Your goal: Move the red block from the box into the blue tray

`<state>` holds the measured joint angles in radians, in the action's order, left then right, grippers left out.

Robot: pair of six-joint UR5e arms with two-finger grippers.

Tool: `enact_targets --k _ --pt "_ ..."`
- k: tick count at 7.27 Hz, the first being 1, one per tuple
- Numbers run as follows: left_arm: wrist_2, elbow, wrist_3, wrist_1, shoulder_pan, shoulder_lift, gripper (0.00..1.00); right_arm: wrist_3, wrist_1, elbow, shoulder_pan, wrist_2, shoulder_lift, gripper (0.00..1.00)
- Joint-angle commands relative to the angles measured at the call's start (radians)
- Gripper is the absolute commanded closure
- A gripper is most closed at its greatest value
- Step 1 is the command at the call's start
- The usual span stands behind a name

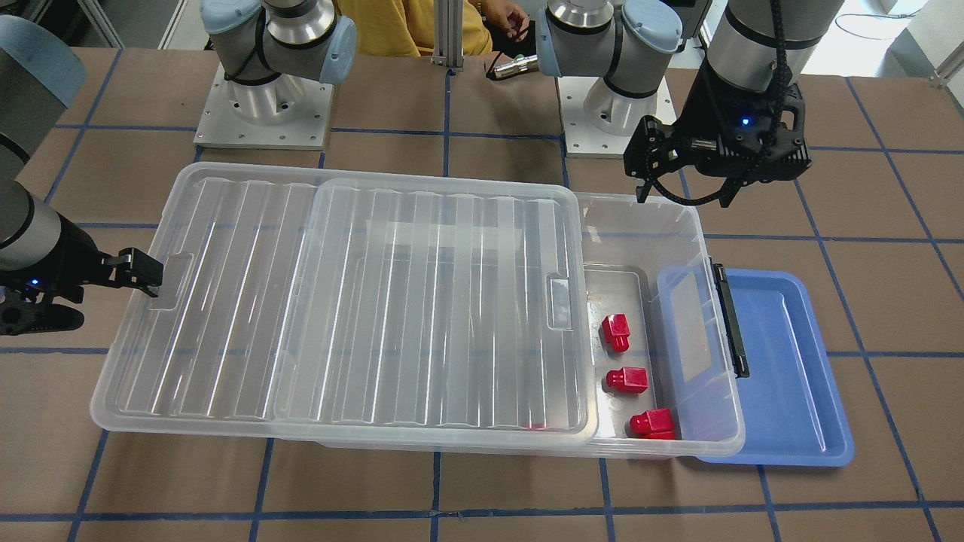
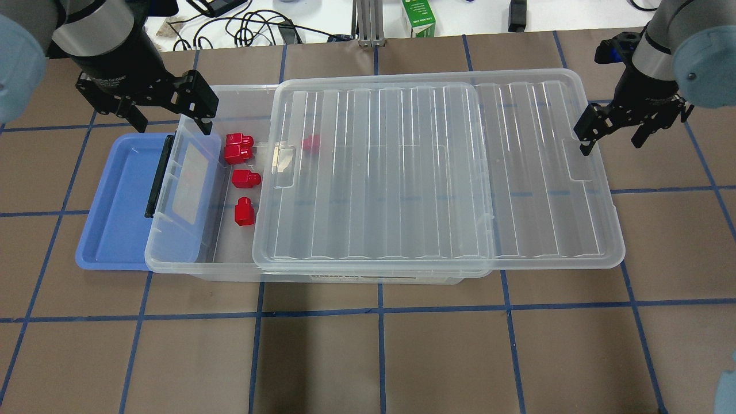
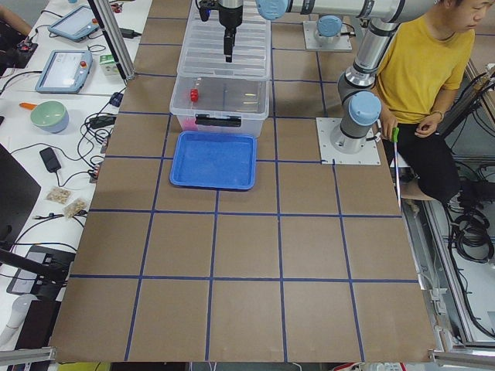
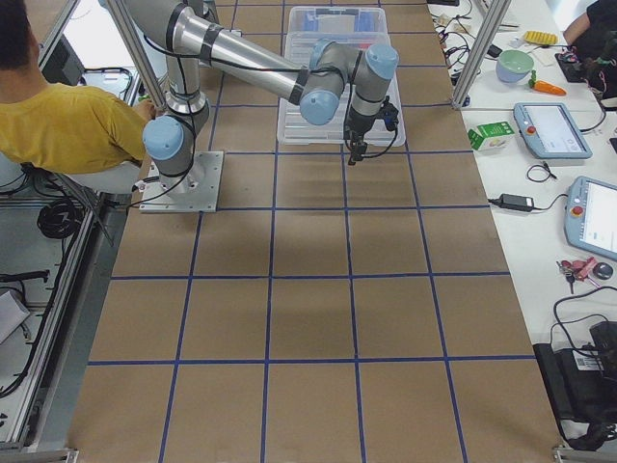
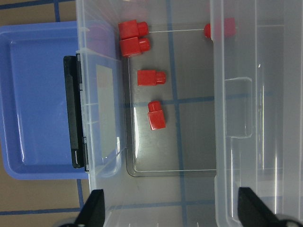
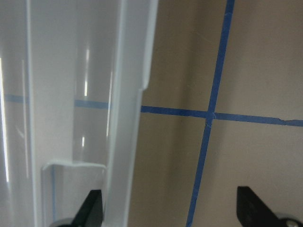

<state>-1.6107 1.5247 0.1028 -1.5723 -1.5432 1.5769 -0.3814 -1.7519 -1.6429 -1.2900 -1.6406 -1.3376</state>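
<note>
The box is a clear bin; its ribbed lid is slid toward my right, leaving the left end uncovered. Several red blocks lie there; one sits under the lid's edge. The blue tray lies against the box's black latch; nothing lies in it. My left gripper is open and empty above the uncovered end's far side. My right gripper is open beside the lid's right edge.
The two arm bases stand behind the box. A person in a yellow shirt sits by the robot. A green carton and cables lie beyond the far edge. Blue tape lines grid the brown table.
</note>
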Motion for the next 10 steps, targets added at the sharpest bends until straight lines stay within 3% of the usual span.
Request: enact_targets --k 1,5,9,10 --pt "0.0 0.0 0.0 0.0 0.0 0.0 0.0 -0.002 -0.001 -0.005 0.012 -0.007 0.0 0.0" --pt "0.0 0.0 0.0 0.0 0.0 0.0 0.0 0.01 0.009 0.014 0.009 0.008 -0.017 0.0" --pt "0.0 0.024 -0.009 0.003 -0.008 0.023 0.0 0.09 0.115 0.015 -0.021 0.05 -0.194 0.0" --pt "0.002 0.05 -0.006 0.055 -0.008 0.04 0.0 0.129 0.117 0.015 -0.043 0.05 -0.211 0.0"
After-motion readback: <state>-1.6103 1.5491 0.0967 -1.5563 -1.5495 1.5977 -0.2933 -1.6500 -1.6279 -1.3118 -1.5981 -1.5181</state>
